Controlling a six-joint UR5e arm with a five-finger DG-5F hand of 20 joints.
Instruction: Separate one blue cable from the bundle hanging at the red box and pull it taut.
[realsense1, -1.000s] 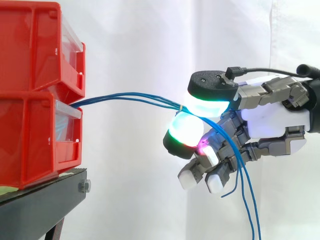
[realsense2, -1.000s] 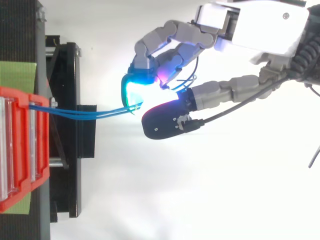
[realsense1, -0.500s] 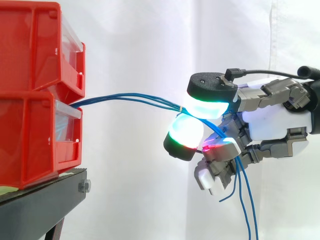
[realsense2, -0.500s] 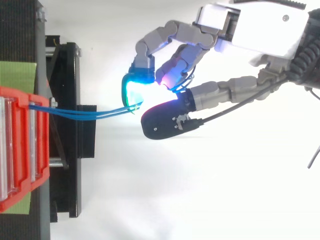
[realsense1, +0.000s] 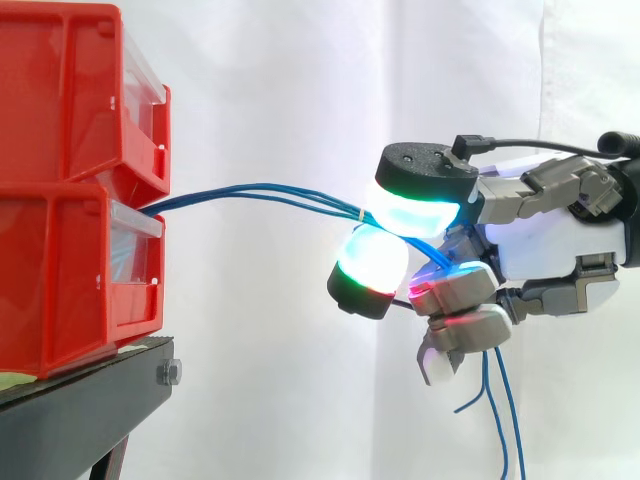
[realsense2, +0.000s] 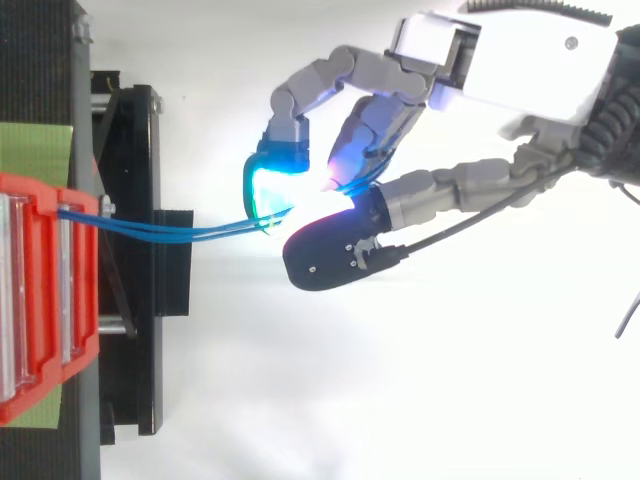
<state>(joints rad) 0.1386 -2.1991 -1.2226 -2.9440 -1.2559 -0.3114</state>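
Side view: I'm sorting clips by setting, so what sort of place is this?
Probably a lab test bench: red bins stacked on a black stand, a white curtain behind, and a robot hand pinching blue cables from the bins.

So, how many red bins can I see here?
2, stacked at the left: the upper bin rests on the lower bin, which stands on the black stand. The blue cables come out where they meet. Others may be hidden past the left edge.
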